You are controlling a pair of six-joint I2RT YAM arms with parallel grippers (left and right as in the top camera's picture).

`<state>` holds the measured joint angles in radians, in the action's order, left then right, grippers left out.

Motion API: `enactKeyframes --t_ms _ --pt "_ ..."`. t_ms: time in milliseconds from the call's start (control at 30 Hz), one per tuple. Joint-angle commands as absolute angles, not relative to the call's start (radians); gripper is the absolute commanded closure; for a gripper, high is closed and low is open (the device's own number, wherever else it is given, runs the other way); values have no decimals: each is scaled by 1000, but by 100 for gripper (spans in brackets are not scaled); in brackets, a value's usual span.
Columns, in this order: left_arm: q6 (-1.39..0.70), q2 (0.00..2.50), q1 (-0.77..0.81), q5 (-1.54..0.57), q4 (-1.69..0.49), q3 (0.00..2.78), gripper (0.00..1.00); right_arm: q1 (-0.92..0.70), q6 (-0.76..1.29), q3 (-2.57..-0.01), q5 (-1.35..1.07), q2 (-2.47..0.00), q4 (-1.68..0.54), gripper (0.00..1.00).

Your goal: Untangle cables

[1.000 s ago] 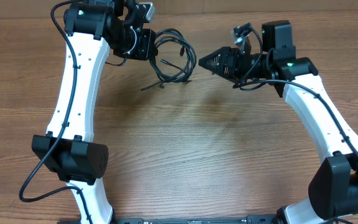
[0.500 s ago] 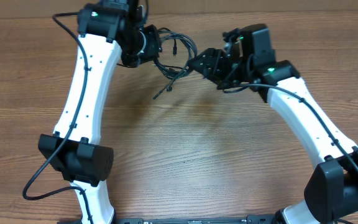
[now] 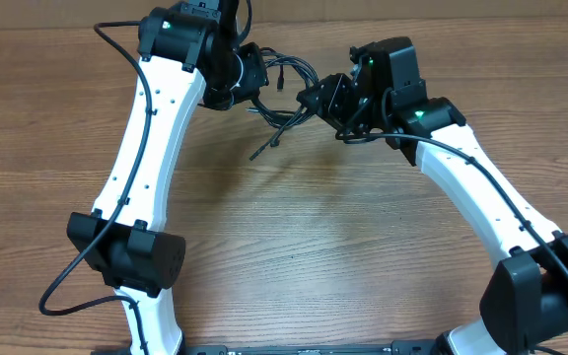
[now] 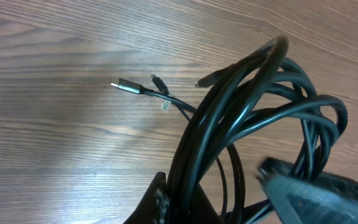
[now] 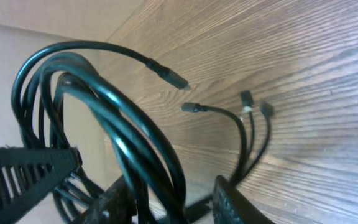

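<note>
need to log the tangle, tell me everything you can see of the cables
The cables are thin, glossy black cords looped into one tangled bundle, seemingly lifted above the table near its far edge. Several loose ends stick out with small plugs, one silver-tipped. The left claw is clamped on the loops; the right claw straddles strands, grip unclear.

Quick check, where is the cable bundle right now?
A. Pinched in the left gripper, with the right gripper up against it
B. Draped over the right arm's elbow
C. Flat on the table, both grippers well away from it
A: the cables run between the fingers of the closed left gripper, and the right gripper has its tips at the same bundle.
</note>
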<state>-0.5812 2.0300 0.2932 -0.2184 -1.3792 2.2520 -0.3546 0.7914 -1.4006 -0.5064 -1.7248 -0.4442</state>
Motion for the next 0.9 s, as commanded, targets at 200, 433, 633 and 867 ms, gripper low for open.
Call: enactKeyframes --t_ms 200,433,633,867 --pt "-493 2040 266 -227 -1401 2258 96 -344 747 -1415 -428 -1782 -486 96" --pt "-437 2040 213 -227 -1430 2258 65 -330 709 -1415 -427 -1782 -542 96" --pt "-389 2040 231 -397 -1442 2258 65 -332 710 -1415 -419 -1782 -545 96" --pt "-374 2040 303 -414 -1430 2230 64 -332 709 -1415 -396 -1782 -570 96"
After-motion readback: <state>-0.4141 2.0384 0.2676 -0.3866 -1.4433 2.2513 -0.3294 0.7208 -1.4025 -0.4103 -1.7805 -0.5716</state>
